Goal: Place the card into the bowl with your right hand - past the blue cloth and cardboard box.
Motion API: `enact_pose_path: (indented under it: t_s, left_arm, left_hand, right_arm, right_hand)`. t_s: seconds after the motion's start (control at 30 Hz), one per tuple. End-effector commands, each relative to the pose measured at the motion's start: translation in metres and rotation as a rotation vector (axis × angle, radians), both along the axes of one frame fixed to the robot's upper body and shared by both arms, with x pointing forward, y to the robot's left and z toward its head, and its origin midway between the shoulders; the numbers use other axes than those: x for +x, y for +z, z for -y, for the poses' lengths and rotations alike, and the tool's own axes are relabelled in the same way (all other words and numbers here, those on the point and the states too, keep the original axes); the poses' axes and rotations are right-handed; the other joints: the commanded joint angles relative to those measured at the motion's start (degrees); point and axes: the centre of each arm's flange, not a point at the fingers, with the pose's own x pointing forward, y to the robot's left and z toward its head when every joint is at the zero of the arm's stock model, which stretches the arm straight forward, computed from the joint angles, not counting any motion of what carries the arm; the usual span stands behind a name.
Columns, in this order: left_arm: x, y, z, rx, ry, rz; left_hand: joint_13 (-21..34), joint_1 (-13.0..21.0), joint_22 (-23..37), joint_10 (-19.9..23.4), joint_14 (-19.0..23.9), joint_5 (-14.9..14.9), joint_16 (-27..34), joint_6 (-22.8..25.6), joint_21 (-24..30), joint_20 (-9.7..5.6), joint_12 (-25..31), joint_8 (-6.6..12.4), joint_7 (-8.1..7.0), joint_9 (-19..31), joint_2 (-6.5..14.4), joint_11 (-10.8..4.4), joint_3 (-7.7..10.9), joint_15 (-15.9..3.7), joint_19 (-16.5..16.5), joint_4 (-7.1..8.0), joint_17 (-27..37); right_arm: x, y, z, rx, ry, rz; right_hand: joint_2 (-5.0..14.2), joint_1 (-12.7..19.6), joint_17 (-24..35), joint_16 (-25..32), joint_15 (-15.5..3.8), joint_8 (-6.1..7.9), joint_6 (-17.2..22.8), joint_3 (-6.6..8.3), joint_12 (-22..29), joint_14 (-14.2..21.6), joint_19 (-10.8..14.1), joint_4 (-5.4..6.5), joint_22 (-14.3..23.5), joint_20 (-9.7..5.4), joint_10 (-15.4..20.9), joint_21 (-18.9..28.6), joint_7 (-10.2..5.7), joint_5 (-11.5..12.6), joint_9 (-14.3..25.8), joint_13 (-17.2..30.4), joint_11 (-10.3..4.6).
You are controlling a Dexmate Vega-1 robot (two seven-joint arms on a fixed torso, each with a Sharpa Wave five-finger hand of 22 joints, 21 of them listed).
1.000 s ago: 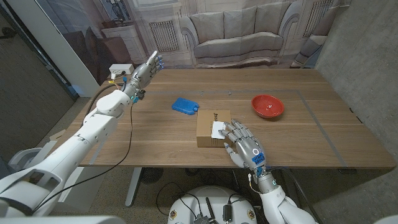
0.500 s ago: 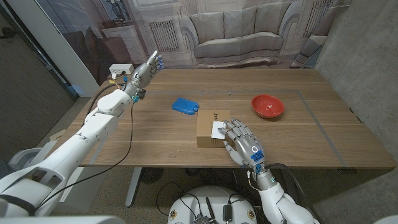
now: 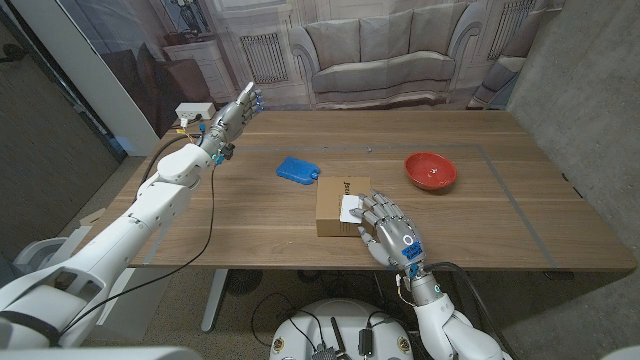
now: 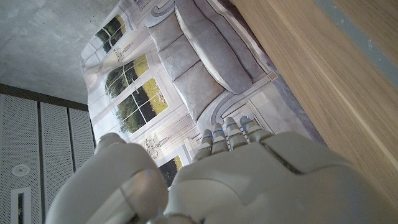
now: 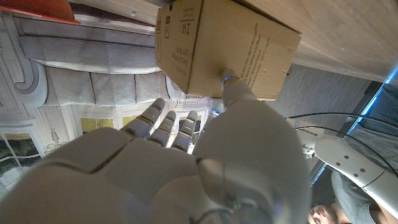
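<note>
A white card (image 3: 350,208) lies on top of the cardboard box (image 3: 332,208) near the table's front middle. My right hand (image 3: 388,235) reaches over the box's right end, and its fingers (image 3: 368,207) touch the card. In the right wrist view the thumb (image 5: 229,84) presses against the side of the box (image 5: 230,43). The card is not lifted. The red bowl (image 3: 430,171) stands beyond, to the right. A blue cloth (image 3: 297,170) lies behind the box on the left. My left hand (image 3: 235,113) is held up at the far left with its fingers straight, holding nothing.
A small white box (image 3: 195,110) with cables sits at the table's far left corner. Bare wooden table (image 3: 500,225) stretches between the box and the bowl and along the right side. A backdrop with a printed sofa hangs behind the table.
My right hand has barely moved. The left arm, bowl, cloth and box have not moved.
</note>
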Motion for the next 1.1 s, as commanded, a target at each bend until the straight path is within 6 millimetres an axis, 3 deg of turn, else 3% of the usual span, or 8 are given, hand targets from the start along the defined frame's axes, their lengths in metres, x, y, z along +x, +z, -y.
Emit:
enact_pose_path:
  t_s: [0.03, 0.23, 0.77, 1.1]
  left_arm:
    - [0.000, -0.002, -0.002, 0.003, 0.000, -0.005]
    - [-0.002, -0.003, -0.004, 0.003, 0.002, -0.005]
    - [-0.007, -0.005, -0.007, -0.005, 0.003, 0.000]
    - [-0.010, -0.009, -0.009, -0.013, 0.008, -0.001]
  left_hand:
    - [0.32, 0.49, 0.32, -0.11, -0.43, 0.00, 0.30, 0.04, 0.05, -1.63, 0.12, 0.20, 0.19, 0.20, 0.01, -0.09, -0.49, -0.08, -0.55, 0.03, 0.21]
    - [0.33, 0.51, 0.32, -0.07, -0.42, -0.01, 0.30, 0.09, 0.05, -1.62, 0.14, 0.22, 0.22, 0.20, 0.03, -0.02, -0.52, -0.07, -0.56, 0.03, 0.21]
    - [0.33, 0.58, 0.33, -0.14, -0.38, -0.05, 0.33, 0.11, 0.06, -1.58, 0.12, 0.22, 0.18, 0.21, 0.09, -0.16, -0.62, 0.00, -0.61, 0.03, 0.21]
    - [0.33, 0.61, 0.33, -0.06, -0.45, -0.07, 0.30, 0.12, 0.07, -1.57, 0.15, 0.22, 0.16, 0.21, 0.12, -0.06, -0.67, -0.06, -0.62, 0.04, 0.21]
  right_arm:
    - [-0.001, -0.003, -0.003, 0.013, 0.005, -0.004]
    - [-0.002, -0.004, -0.005, 0.021, 0.009, -0.001]
    - [-0.008, 0.008, -0.007, 0.042, 0.033, 0.048]
    - [-0.014, 0.013, -0.007, 0.068, 0.052, 0.076]
  right_hand:
    - [0.44, -0.10, 0.29, 0.44, -3.70, 0.93, 1.57, -0.13, 0.48, 0.81, 0.67, 0.28, 0.06, -5.42, 1.00, 0.21, -0.03, -0.41, 0.29, 0.23, -0.03]
    - [0.48, -0.54, 0.37, 0.63, -3.81, 2.77, 4.87, -0.58, 1.02, 1.55, 0.95, 0.60, 0.08, -5.30, 2.33, 0.32, -0.07, -0.87, 0.71, 0.25, -0.30]
    - [0.47, -1.59, 0.59, 0.91, -3.93, 4.00, 6.55, -1.34, 1.54, 2.40, 1.44, 1.23, 0.11, -5.06, 3.67, 0.51, -0.18, -1.36, 1.13, 0.26, -0.14]
    - [0.52, -2.06, 0.68, 1.09, -3.82, 6.02, 9.53, -1.83, 2.19, 3.36, 1.87, 1.44, 0.13, -4.91, 5.41, 0.65, -0.06, -1.68, 1.80, 0.29, 0.01]
